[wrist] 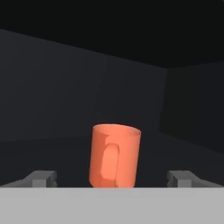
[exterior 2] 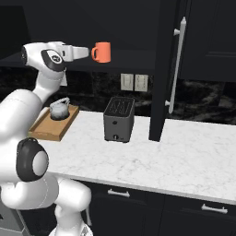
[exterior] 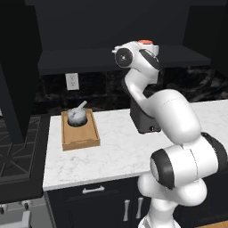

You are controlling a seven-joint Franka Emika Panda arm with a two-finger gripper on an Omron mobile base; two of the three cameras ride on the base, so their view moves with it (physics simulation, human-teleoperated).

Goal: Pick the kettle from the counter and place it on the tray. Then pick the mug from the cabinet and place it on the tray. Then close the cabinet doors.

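I see the kettle (exterior 2: 60, 109) already sitting in the tray (exterior 2: 48, 126) at the left end of the bench (exterior 2: 152, 154), so I judge the first step is done and I am now in the second one, the reach for the mug (wrist: 114, 156). The mug stands upright on the shelf inside the cabinet (exterior 2: 138, 27), with its handle turned toward my camera. The hand (wrist: 113, 178) is released, the two fingertips (wrist: 41, 178) standing wide on each side of the mug and near it, but not touching it as far as I can tell. In the right base view the hand (exterior 2: 88, 53) is at the shelf height, just beside the mug (exterior 2: 102, 52). For the next move I think I must push forward a little so the fingers come around the body, then clench and lift it clear of the shelf. The right cabinet door (exterior 2: 167, 69) is open, and the toaster (exterior 2: 119, 119) stands below the path to the tray, so I should carry the mug high.
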